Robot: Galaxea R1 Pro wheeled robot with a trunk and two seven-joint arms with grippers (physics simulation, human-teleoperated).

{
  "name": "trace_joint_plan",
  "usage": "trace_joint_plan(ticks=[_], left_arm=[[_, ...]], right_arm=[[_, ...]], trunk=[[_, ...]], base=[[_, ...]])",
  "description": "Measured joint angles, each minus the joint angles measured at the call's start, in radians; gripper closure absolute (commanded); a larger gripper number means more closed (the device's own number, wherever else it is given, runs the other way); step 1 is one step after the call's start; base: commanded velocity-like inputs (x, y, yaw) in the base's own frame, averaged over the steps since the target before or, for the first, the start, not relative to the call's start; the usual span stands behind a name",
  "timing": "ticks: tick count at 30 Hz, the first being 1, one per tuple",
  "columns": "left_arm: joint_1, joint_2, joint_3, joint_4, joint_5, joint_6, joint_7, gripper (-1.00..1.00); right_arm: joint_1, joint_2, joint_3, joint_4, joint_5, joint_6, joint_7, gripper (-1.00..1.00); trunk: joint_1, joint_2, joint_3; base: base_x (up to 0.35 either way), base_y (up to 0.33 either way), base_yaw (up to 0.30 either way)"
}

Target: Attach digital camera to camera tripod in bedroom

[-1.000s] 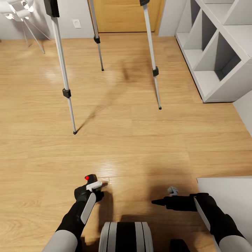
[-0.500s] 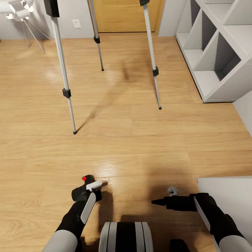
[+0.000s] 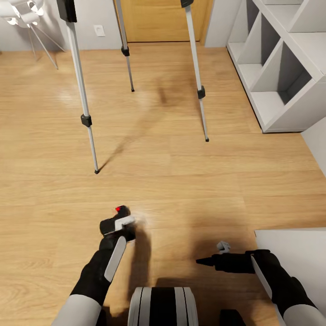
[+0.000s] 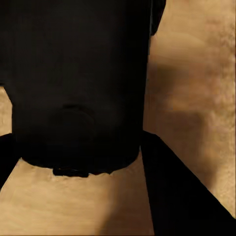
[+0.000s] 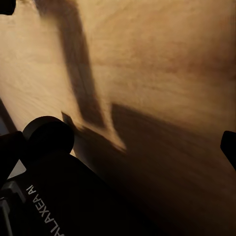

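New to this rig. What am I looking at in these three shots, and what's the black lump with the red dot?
It is a simulated two-armed wheeled robot. The big picture comes from its head camera, looking down over both arms at a wood floor. The other two come from cameras near each wrist. The left claw is shut on the black lump, a digital camera; the left wrist view shows its dark body close up. The right claw hangs over the floor, holding nothing I can see. Ahead stand the camera tripod legs, with white cubby shelves to the right.

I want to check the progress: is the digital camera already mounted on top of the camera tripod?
No. In the head view the digital camera sits in the left gripper low over the floor, well apart from the camera tripod legs.
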Motion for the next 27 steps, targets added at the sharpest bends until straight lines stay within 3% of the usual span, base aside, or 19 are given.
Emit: trace_joint_plan(ticks=[1,2,3,4,5,12,19,23,27], left_arm=[[0.0,0.0,-0.083,-0.114,0.007,0.081,0.002,1.0],[0.0,0.0,-0.105,-0.154,0.017,0.095,-0.003,1.0],[0.001,0.0,-0.16,-0.269,0.145,0.202,0.009,1.0],[0.001,0.0,-0.202,-0.312,0.192,0.189,0.011,1.0],[0.001,0.0,-0.196,-0.309,0.16,0.201,0.01,1.0],[0.002,0.001,-0.197,-0.304,0.169,0.198,0.011,1.0],[0.002,0.001,-0.197,-0.302,0.171,0.198,0.011,1.0],[0.002,0.002,-0.197,-0.297,0.183,0.198,0.009,1.0],[0.002,0.006,-0.198,-0.293,0.217,0.197,0.01,1.0]], right_arm=[[0.0,0.0,0.0,0.0,0.0,0.0,0.0,-1.0],[0.0,-0.001,0.0,0.0,0.0,0.0,0.0,-1.0],[0.0,-0.001,-0.075,-0.003,-0.001,0.009,0.007,-1.0],[0.0,-0.001,-0.079,-0.004,-0.001,0.012,0.008,-1.0],[0.0,0.0,-0.08,-0.011,-0.002,0.014,0.008,-1.0],[0.0,0.002,-0.083,-0.092,-0.002,0.029,0.01,-1.0],[0.0,0.001,-0.082,-0.18,-0.002,0.087,0.013,-1.0],[0.0,-0.001,-0.083,-0.188,-0.001,0.095,0.021,-1.0],[0.0,-0.01,-0.093,-0.189,0.0,0.096,0.036,-1.0]], trunk=[[0.0,0.0,0.0],[0.0,0.0,0.0],[0.0,0.0,0.0],[0.0,0.0,0.0],[0.0,0.0,0.0],[0.0,0.0,0.0],[-0.003,0.002,0.027],[-0.005,0.003,0.042],[-0.007,0.003,0.058]], base=[[0.0,0.0,0.0],[0.0,0.0,0.0],[0.0,0.0,0.0],[0.0,0.0,0.0],[0.0,0.0,0.0],[0.0,0.0,0.0],[0.0,0.0,0.0],[0.0,0.0,0.0],[0.0,0.0,0.0]])
